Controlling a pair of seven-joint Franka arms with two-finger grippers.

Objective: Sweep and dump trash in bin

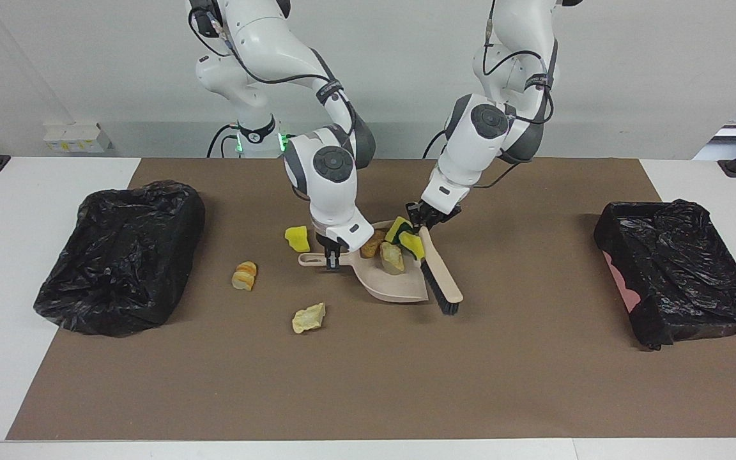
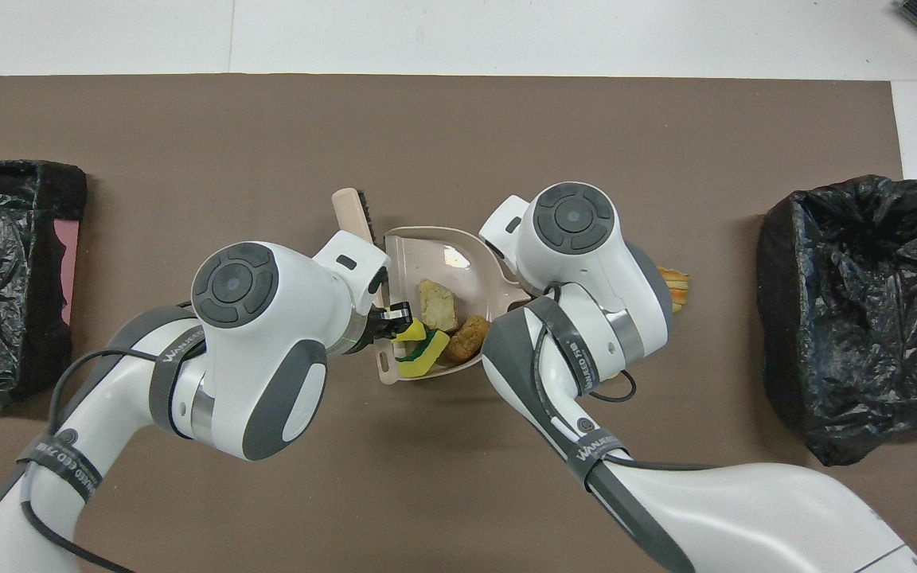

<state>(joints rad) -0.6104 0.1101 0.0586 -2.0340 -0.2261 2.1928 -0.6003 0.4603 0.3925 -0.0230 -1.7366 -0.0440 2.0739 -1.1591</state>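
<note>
My right hand (image 1: 332,254) is clamped on the dustpan (image 1: 393,284) handle; my left hand (image 1: 424,220) is clamped on the brush (image 1: 441,281) handle, the brush's long axis running along the pan's edge toward the far side of the table. Four pieces of trash (image 1: 392,246) lie in the pan. Three remain on the surface (image 1: 534,358) toward the right arm's end: a yellow sponge (image 1: 297,238), a bread roll (image 1: 244,275) and a pale lump (image 1: 308,317), all on the dustpan's handle side, well apart from the brush. I judge the right-hand bin (image 1: 122,255) the nearer for dumping.

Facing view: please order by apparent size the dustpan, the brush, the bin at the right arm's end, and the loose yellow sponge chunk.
Largest to smallest:
1. Bin
2. Dustpan
3. Brush
4. Yellow sponge chunk
</note>
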